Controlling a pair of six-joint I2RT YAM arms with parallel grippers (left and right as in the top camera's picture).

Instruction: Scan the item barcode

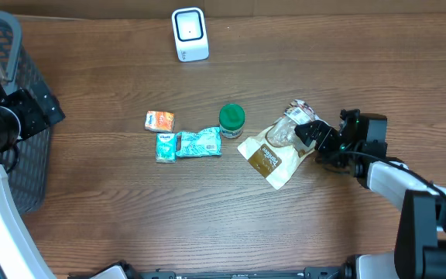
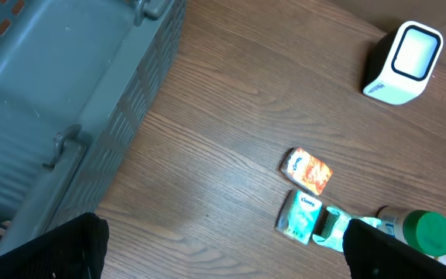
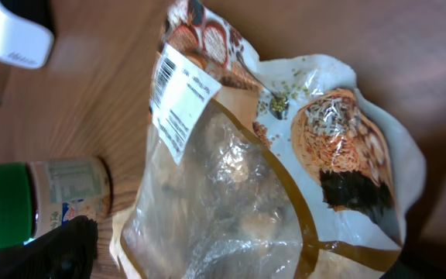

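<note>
the scan is not done yet, i judge: the snack bag (image 1: 271, 155) lies on the table (image 1: 207, 217), well apart from the scanner (image 1: 190, 35). the right pincer (image 1: 307, 133) stands wide apart at its top edge, the left pincer (image 2: 223, 232) apart and empty. lifting and showing the barcode label (image 3: 178, 101) remain. the grey basket (image 2: 134, 108) shows nothing inside.

Illumination even and moderately bright, from overhead; shadows on the wooden table (image 1: 207, 217) soft and short. Overhead view sharp. Right wrist view: white glare on the clear film of the snack bag (image 3: 231, 194); scanner (image 3: 14, 35) at far left blurred. Left wrist view slightly soft, basket (image 2: 53, 93) evenly lit.
</note>
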